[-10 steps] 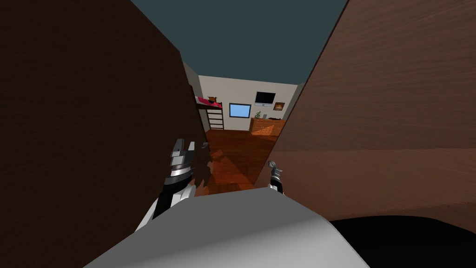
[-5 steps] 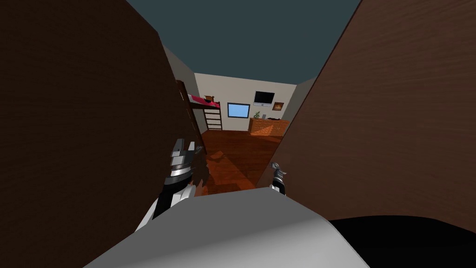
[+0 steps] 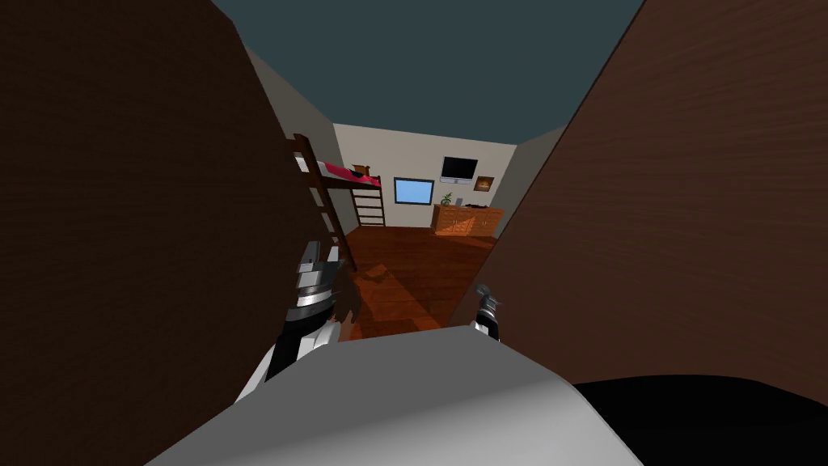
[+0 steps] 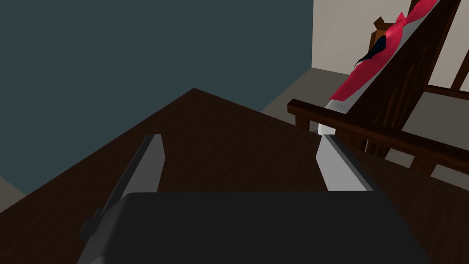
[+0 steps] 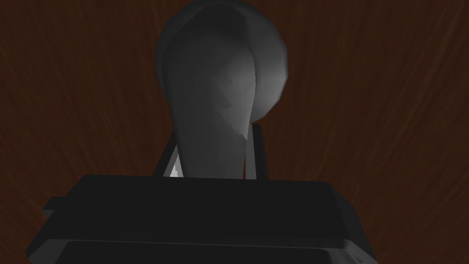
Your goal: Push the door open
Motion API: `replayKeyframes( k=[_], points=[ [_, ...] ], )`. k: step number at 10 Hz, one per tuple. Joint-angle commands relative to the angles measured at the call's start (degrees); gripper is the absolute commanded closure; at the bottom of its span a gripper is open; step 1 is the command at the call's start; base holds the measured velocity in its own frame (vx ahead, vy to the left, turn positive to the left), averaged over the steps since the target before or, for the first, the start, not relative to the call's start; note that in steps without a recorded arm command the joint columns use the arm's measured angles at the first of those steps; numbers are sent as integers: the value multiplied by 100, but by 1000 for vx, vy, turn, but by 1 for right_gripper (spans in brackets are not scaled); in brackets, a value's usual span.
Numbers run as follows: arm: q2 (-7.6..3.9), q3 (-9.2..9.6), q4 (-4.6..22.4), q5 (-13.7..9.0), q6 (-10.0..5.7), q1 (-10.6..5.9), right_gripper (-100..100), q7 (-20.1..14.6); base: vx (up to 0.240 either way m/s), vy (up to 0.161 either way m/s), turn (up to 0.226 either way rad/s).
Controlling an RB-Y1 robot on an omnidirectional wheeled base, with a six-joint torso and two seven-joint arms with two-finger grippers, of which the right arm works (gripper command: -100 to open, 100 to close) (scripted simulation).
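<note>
Right wrist view – right jaws clamped on grey door handle (image 5: 220, 91), left jaws spread, empty

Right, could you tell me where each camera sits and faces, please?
Head: from the head, steeply down and forward past the door to a bunk bed; both forearms show.
Left wrist: along open left jaws, over a dark brown panel, toward the bunk bed.
Right wrist: facing the door; right jaws shut on its grey handle.
Shared: head and left wrist see the bunk bed.
</note>
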Motion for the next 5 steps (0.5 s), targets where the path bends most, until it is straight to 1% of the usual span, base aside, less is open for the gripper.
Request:
replayKeyframes(
  k=[1, 3, 5],
  points=[
    [-74, -125, 87, -76, -54, 30, 100, 21, 189, -44, -46],
    [-94, -251, 117, -160, -73, 44, 100, 70, 206, -41, -71],
    [-114, -369, 144, -238, -91, 57, 100, 115, 188, -66, -50]
  ],
)
